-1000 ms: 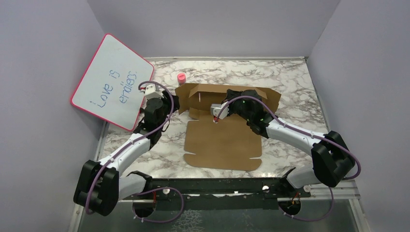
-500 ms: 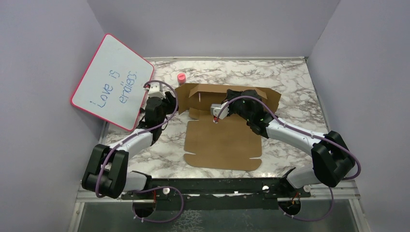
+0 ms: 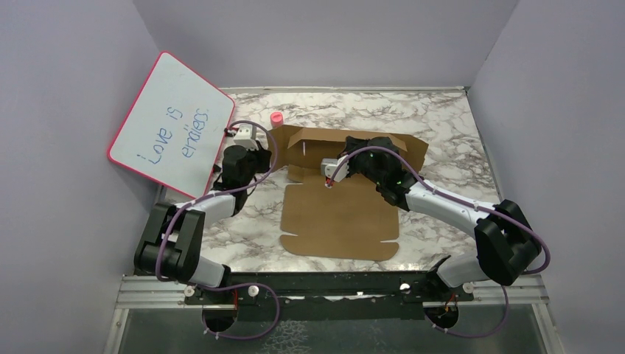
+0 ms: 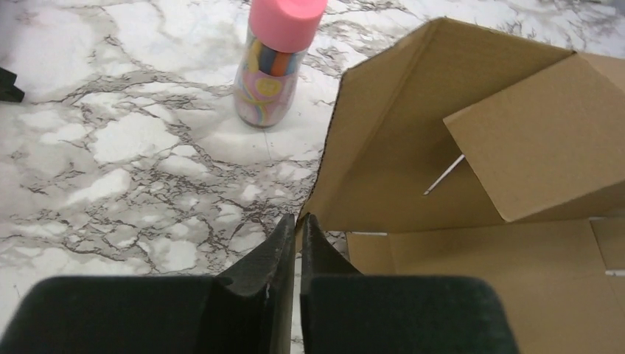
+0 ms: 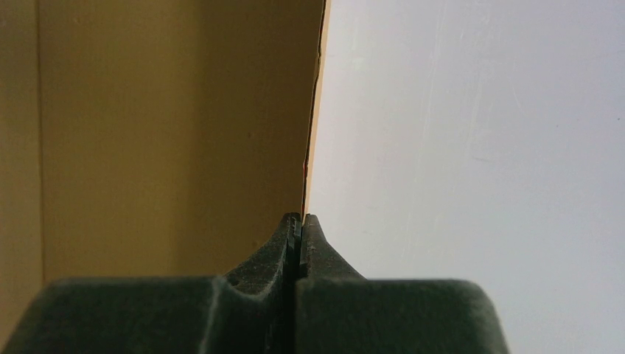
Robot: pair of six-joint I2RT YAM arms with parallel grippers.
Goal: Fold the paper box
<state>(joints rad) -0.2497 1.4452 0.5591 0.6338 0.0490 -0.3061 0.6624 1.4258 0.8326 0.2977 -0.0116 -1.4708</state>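
The paper box (image 3: pixel 339 210) is a brown cardboard sheet, its front panel flat on the marble table and its back panel and left flap (image 4: pixel 383 147) raised. My left gripper (image 3: pixel 270 157) is at the flap's lower left corner. In the left wrist view its jaws (image 4: pixel 297 219) stand almost together, pinching that corner's edge. My right gripper (image 3: pixel 359 145) reaches over the middle of the box to the raised back panel. In the right wrist view the right gripper (image 5: pixel 301 217) is shut on the thin cardboard edge (image 5: pixel 313 133).
A small bottle with a pink cap (image 3: pixel 276 118) stands just behind the box's left corner and shows close in the left wrist view as the pink-capped bottle (image 4: pixel 273 66). A pink-framed whiteboard (image 3: pixel 173 125) leans on the left wall. Purple walls enclose the table.
My left arm has swung right and forward to the box's left flap, and its jaws have closed on the flap's corner. The right arm and the box have not moved.
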